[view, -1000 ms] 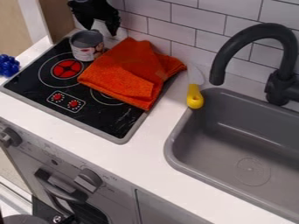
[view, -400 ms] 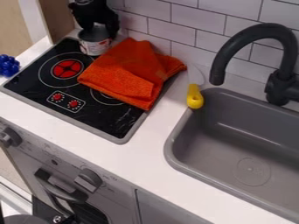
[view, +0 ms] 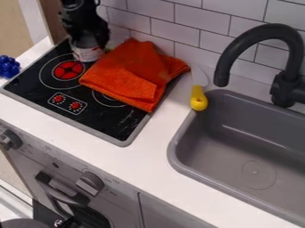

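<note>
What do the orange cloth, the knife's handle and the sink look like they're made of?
The orange cloth: probably terry or microfibre, matte, judging by its fuzzy surface and soft folds. The knife's handle: likely smooth plastic, given its even, bright yellow. The sink: seems moulded grey plastic with a satin look, from its rounded rim and soft sheen, though coated metal is possible.

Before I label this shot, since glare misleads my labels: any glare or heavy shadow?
All in the camera view: pale streaks, perhaps glare, on the stovetop; darker shade on the sink's back wall than its floor; bright light on the counter.
</note>
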Robot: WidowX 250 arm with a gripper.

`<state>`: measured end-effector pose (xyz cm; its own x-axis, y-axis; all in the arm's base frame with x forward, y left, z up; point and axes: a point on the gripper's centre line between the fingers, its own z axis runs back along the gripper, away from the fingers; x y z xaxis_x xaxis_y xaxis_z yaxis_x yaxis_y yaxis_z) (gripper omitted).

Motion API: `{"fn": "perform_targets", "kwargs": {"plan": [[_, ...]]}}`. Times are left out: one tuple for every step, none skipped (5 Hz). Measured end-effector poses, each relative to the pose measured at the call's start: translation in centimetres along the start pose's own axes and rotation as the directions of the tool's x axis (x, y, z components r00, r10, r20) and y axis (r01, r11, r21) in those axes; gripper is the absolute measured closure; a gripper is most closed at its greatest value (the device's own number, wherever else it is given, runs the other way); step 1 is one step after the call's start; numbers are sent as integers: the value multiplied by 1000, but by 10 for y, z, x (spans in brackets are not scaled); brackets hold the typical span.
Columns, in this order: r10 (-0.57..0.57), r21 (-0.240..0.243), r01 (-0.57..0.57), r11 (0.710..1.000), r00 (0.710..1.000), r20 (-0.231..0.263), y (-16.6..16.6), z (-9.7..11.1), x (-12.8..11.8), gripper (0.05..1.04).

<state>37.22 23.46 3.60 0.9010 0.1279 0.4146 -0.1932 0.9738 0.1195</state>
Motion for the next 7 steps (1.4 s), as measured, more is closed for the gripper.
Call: {"fn": "perform_targets", "kwargs": {"plan": [[-34, 14, 34, 999, 999, -19, 6, 4, -14, 85], [-51, 31, 52, 998, 998, -43, 14, 13, -36, 85], [-114, 24, 116, 993, 991, -69, 21, 18, -56, 85], [-152, 20, 153, 988, 987, -53, 24, 26, -73, 85], [-195, -2, 195, 981, 979, -61, 32, 36, -93, 85], [-180, -77, 173, 982, 978, -102, 43, 49, -93, 85], [-167, -98, 155, 983, 977, -133, 56, 68, -77, 85]]}}
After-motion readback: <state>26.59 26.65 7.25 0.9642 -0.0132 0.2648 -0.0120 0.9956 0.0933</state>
